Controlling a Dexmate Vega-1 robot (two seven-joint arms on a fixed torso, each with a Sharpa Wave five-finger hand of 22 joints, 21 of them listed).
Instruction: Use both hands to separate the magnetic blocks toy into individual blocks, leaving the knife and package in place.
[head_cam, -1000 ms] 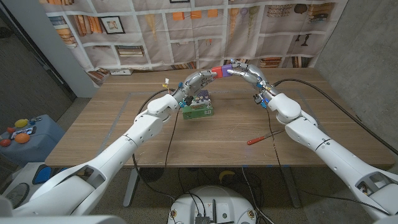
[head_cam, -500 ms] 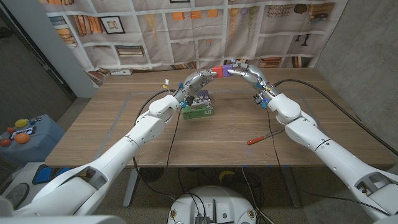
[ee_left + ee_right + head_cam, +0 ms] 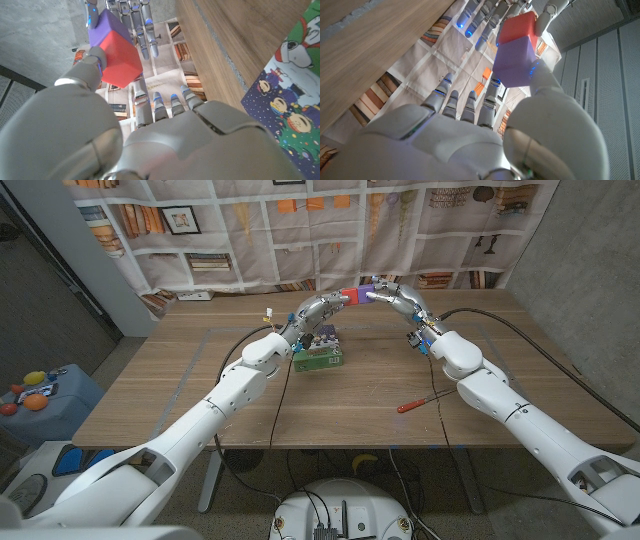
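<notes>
Above wooden table (image 3: 200, 380): red block (image 3: 349, 293) gripped by left hand (image 3: 318, 308), joined purple block (image 3: 365, 286) gripped by right hand (image 3: 398, 298).

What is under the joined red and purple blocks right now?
Nothing supports the red block and purple block: the left hand and right hand hold them in the air, near the package. The table's far edge is visible.

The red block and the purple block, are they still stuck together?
Touching: in the left wrist view the red block and purple block meet face to face, no gap.
</notes>
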